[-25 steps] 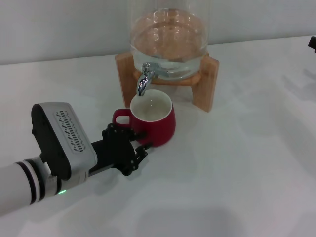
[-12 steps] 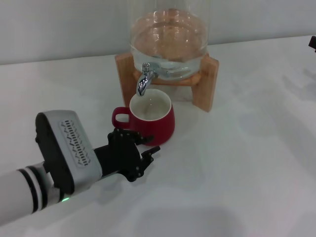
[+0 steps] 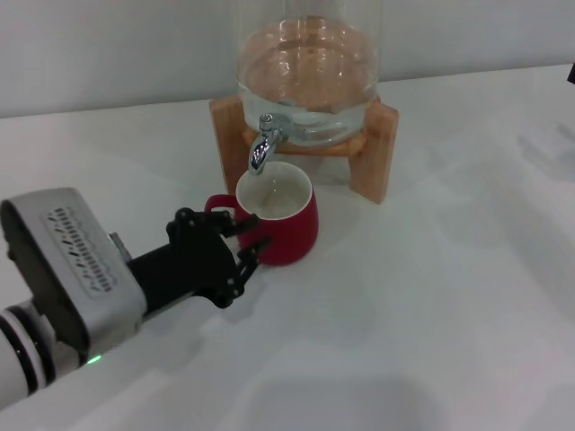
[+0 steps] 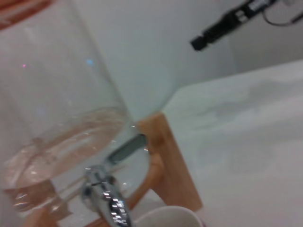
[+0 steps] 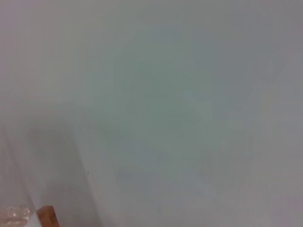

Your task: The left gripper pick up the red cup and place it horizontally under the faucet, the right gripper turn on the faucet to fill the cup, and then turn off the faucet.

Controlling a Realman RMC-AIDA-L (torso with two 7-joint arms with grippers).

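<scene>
The red cup (image 3: 286, 226) stands upright on the white table, its white inside right under the chrome faucet (image 3: 261, 149) of the glass dispenser (image 3: 305, 67). My left gripper (image 3: 244, 239) is open at the cup's left side, by the small handle (image 3: 216, 206), with nothing between its fingers. The left wrist view shows the faucet (image 4: 108, 201) close up and the cup's rim (image 4: 165, 215) below it. My right gripper (image 4: 201, 42) hangs far off against the wall, away from the faucet; only a black sliver of that arm (image 3: 571, 74) shows at the head view's right edge.
The dispenser rests on a wooden stand (image 3: 375, 144), whose legs flank the cup. A grey wall rises behind. White tabletop (image 3: 431, 305) stretches to the right and front of the cup.
My left arm has swung to the left and its open gripper has shifted from the cup's lower front up toward the handle. The cup has stayed in place under the faucet.
</scene>
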